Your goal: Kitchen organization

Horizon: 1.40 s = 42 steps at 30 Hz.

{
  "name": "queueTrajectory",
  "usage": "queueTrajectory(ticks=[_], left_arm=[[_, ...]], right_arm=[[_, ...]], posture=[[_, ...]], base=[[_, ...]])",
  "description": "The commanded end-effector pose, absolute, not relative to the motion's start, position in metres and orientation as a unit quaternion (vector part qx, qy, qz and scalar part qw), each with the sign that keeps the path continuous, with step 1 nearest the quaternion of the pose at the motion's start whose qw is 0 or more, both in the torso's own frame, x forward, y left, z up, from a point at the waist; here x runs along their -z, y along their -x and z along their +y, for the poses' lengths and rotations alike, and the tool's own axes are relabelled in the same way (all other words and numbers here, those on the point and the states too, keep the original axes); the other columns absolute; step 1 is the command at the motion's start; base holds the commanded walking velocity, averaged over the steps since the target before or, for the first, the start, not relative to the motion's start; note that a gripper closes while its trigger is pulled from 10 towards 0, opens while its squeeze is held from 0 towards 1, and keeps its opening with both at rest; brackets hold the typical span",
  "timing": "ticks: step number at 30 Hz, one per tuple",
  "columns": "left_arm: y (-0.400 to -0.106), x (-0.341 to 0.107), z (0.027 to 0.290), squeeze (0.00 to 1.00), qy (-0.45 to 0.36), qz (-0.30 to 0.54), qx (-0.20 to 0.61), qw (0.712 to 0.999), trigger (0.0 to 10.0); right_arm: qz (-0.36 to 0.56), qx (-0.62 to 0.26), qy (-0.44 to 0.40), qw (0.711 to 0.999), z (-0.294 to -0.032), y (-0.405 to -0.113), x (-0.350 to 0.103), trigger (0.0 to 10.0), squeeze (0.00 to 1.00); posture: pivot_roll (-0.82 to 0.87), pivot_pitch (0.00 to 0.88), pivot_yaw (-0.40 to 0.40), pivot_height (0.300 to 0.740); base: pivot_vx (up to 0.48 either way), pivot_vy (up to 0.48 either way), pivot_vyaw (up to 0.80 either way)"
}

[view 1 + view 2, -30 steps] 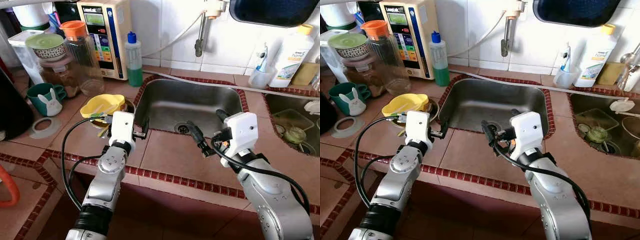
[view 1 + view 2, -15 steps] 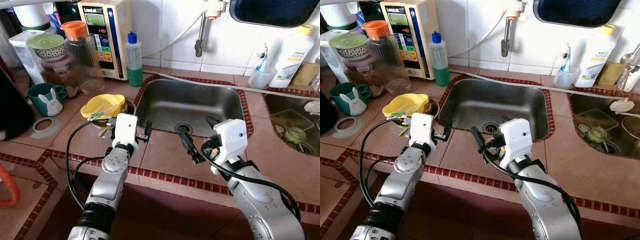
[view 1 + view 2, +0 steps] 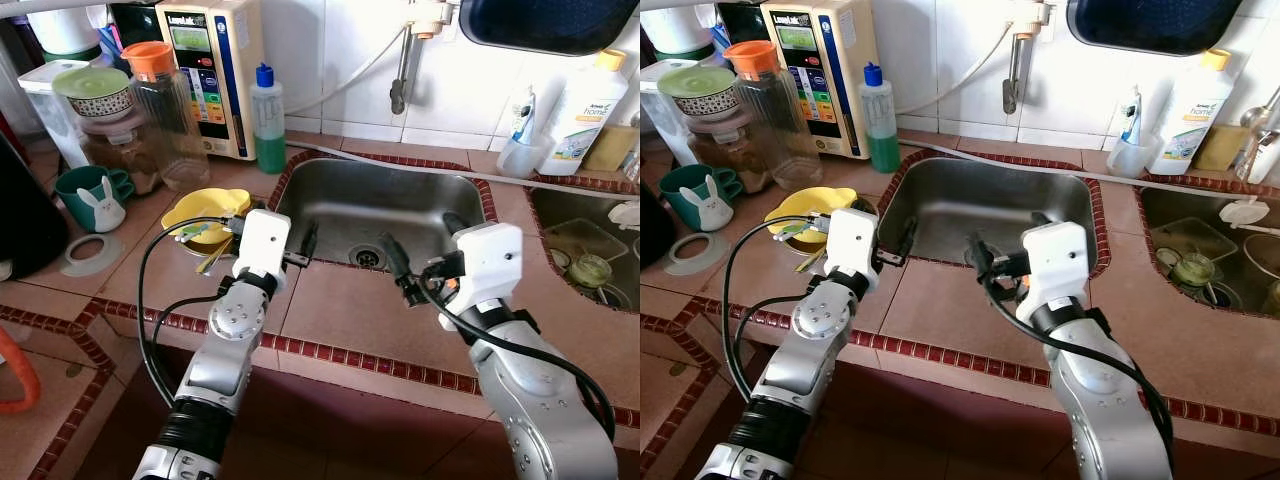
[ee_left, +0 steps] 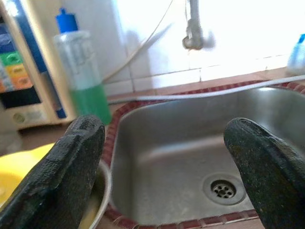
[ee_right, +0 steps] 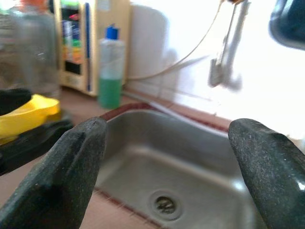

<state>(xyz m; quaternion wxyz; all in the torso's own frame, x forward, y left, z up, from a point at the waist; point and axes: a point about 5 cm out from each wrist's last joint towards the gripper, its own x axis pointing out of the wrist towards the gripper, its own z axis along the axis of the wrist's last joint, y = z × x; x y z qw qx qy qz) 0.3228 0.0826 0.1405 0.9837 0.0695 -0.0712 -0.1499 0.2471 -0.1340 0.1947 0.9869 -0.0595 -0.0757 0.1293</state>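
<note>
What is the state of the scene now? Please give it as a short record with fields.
place: tiled kitchen counter with a steel sink
left gripper: fingers open, holding nothing, at the sink's front left rim
right gripper: fingers open, holding nothing, over the sink's front edge
yellow bowl: on the counter left of the sink, beside the left gripper
green soap bottle: upright, behind the sink's left corner
bunny mug: far left on the counter
sink contents: nothing visible apart from the drain

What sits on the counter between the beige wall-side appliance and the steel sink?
A clear bottle of green liquid with a blue cap, seen in both eye views.
</note>
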Motion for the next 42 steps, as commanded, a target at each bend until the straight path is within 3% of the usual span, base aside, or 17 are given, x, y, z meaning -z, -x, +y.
queueTrajectory(ticks=[1,5,20,42], left_arm=[[-0.321,-0.158,0.075,0.00,-0.080,-0.115,0.175,0.975,10.0],[-0.317,-0.166,0.068,0.00,-0.074,-0.137,0.200,0.967,10.0],[-0.315,-0.161,0.076,0.00,-0.058,-0.125,0.200,0.970,10.0],[-0.308,-0.164,0.069,0.00,-0.017,-0.120,0.258,0.959,10.0]], right_arm=[[-0.103,-0.095,0.077,0.987,-0.142,-0.250,-0.204,10.0,0.00],[-0.116,-0.048,0.067,0.990,-0.154,-0.252,-0.208,10.0,0.00],[-0.097,-0.049,0.056,0.993,-0.151,-0.250,-0.200,10.0,0.00],[-0.103,-0.044,0.065,0.992,-0.151,-0.250,-0.201,10.0,0.00]], posture=[[-0.01,0.000,0.020,0.740],[-0.01,0.000,0.027,0.740],[-0.01,0.000,0.032,0.740],[-0.01,0.000,0.035,0.740]], base=[[0.000,0.000,0.00],[0.000,0.000,0.00],[0.000,0.000,-0.49],[0.011,0.000,0.00]])
